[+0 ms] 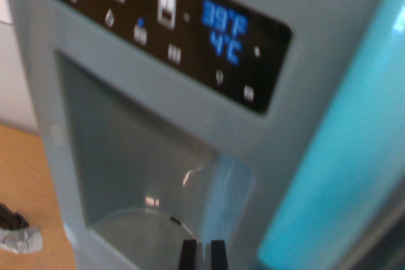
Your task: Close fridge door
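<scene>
Jaws (nearly together) against fridge door

The control panel sits above the dispenser recess on the fridge door, wooden surface at left.

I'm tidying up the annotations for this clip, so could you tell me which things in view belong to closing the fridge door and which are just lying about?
Part of the job:
- fridge door, with its dispenser recess
- gripper, close to the door

Just lying about:
- crumpled grey object on the wooden surface
</scene>
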